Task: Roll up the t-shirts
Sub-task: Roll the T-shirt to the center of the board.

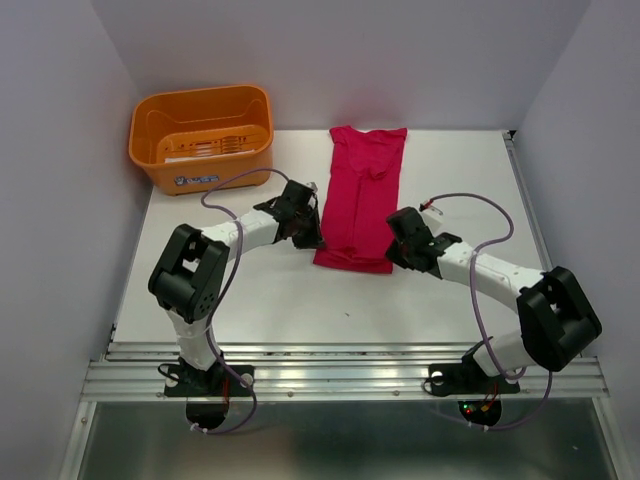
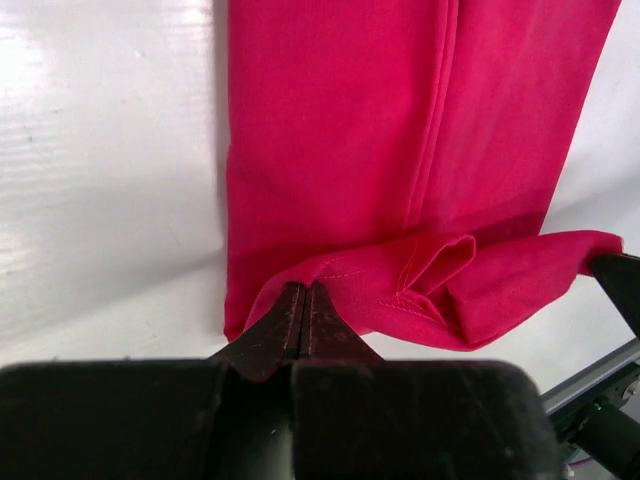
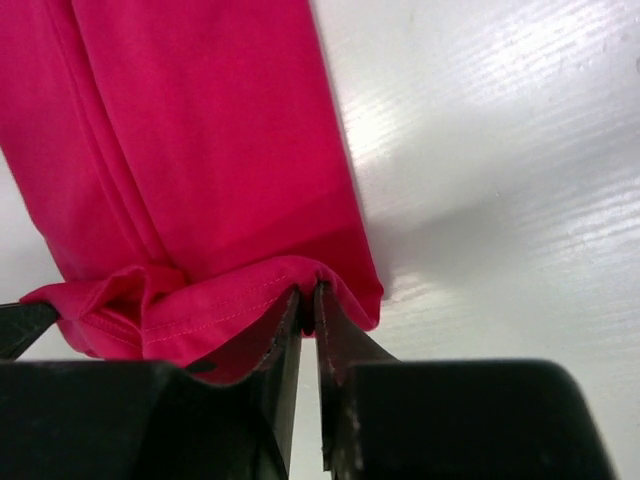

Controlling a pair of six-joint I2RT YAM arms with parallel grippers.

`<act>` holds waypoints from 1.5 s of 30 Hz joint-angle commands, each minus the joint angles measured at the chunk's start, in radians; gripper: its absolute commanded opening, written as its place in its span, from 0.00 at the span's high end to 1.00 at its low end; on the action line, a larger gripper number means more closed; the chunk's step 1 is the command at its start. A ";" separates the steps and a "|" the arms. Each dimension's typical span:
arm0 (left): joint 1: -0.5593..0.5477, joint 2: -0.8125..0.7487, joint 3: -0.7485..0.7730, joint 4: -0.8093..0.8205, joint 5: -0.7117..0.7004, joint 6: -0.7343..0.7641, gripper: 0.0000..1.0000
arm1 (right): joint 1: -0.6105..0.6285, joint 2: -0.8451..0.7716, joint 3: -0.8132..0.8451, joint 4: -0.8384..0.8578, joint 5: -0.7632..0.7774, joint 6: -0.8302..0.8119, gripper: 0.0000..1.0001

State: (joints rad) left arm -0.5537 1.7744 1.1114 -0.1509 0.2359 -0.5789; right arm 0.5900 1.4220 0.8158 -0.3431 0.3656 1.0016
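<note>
Table [image 1: 270, 300]: left hand [image 1: 312, 240], right hand [image 1: 393, 255] on t-shirt [image 1: 365, 190]

In the left wrist view the shirt [image 2: 400, 150] runs off the top edge, so its far end is out of sight, and the left gripper [image 2: 303, 305] hides the bit of hem between its closed tips. The right gripper [image 3: 309, 305] shows a slim gap with what looks like a speck of pink in it; whether the hem is pinched there cannot be told. Each wrist view catches only a dark, cut-off corner of the other gripper at its edge. From above, both sets of fingertips are hidden under the wrists, and the basket [image 1: 200, 135] bears a label [image 1: 197, 181] too small to read.
</note>
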 commanded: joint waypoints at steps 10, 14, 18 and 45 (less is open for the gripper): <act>0.035 -0.088 0.173 -0.125 -0.127 0.059 0.53 | -0.041 -0.055 0.141 -0.028 -0.057 -0.210 0.47; 0.038 -0.173 0.160 -0.144 -0.176 0.063 0.52 | -0.041 -0.086 0.106 -0.050 -0.155 -0.241 0.52; 0.037 -0.220 0.095 -0.125 -0.136 0.068 0.66 | 0.010 -0.094 0.057 -0.047 -0.186 -0.221 0.72; -0.005 -0.184 -0.027 -0.052 -0.010 0.082 1.00 | 0.067 0.419 0.371 0.104 -0.293 -0.216 0.87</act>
State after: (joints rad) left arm -0.5598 1.5856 1.0924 -0.2218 0.2062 -0.5205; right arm 0.6495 1.7954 1.1145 -0.2756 0.0738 0.7998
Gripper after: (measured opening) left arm 0.025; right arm 0.131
